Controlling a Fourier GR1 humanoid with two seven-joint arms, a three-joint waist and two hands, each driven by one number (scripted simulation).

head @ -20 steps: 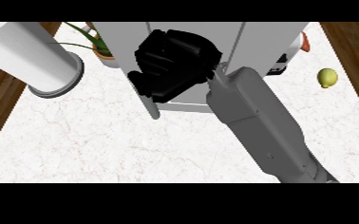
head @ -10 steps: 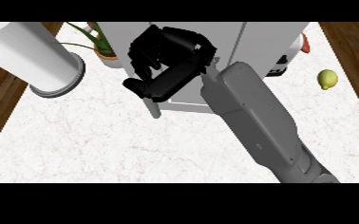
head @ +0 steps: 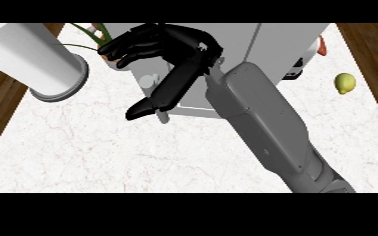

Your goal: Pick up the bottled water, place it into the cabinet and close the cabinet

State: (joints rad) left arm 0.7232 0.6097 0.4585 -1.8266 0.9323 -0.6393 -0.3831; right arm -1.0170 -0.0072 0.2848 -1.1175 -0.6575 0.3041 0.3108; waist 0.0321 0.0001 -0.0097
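Observation:
My right hand [head: 173, 50] hangs over the left half of the pale grey cabinet [head: 288, 45] at the back of the counter. Its fingers are spread and nearly straight, and the thumb [head: 159, 100] stretches down-left along the cabinet's front edge. The hand is open and holds nothing. Just left of the thumb a small pale rounded shape [head: 148, 81] shows at the cabinet's front; it may be the bottled water's top, but the rest is hidden. A short grey handle [head: 162, 118] sticks out below the cabinet's front. My left hand does not show.
A thick pale cylinder [head: 37, 60] fills the upper left corner. A potted plant [head: 92, 34] stands behind it, left of the cabinet. A yellow-green fruit [head: 344, 82] lies at the right, beside a red item [head: 322, 47] and a white-and-dark object [head: 295, 70].
My right hand was curled in front of the cabinet a second ago. Its fingers have since uncurled and spread, the thumb has stretched out, and the hand has shifted slightly left.

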